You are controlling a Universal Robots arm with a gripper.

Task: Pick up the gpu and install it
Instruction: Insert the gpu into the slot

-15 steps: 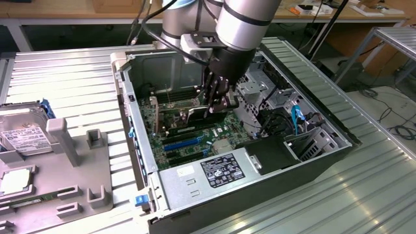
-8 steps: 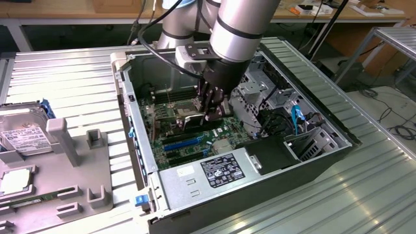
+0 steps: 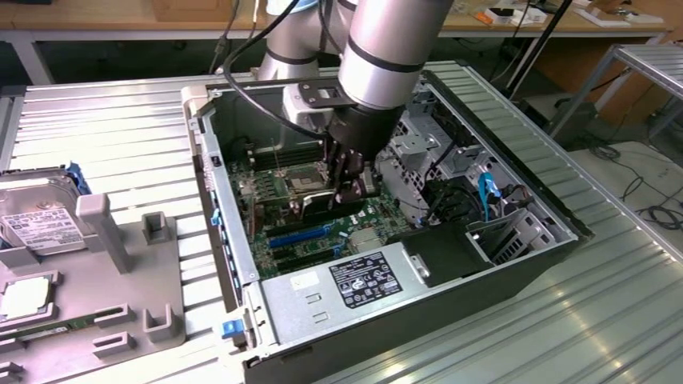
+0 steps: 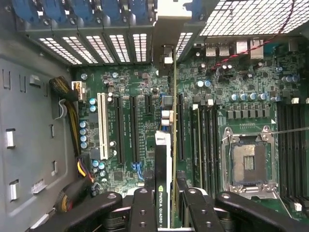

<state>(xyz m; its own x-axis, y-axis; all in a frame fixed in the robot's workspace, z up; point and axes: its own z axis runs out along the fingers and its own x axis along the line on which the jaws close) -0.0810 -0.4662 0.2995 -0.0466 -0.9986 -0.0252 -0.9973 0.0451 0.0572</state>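
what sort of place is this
Probably a robotics lab or workshop: a robot arm reaches into an open computer case on a ribbed metal table, its gripper shut on the gpu, with wooden workbenches behind.

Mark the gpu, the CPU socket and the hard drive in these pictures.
gpu (image 4: pixel 163 208): wrist view, on its printed NVIDIA label.
CPU socket (image 4: pixel 247 164): wrist view, on the open middle of the socket.
hard drive (image 3: pixel 38 226): exterior view, on its white label.

Ribbed metal tabletop (image 3: pixel 107 128), wooden workbench (image 3: pixel 107 20) behind, grey floor (image 3: pixel 629 172)
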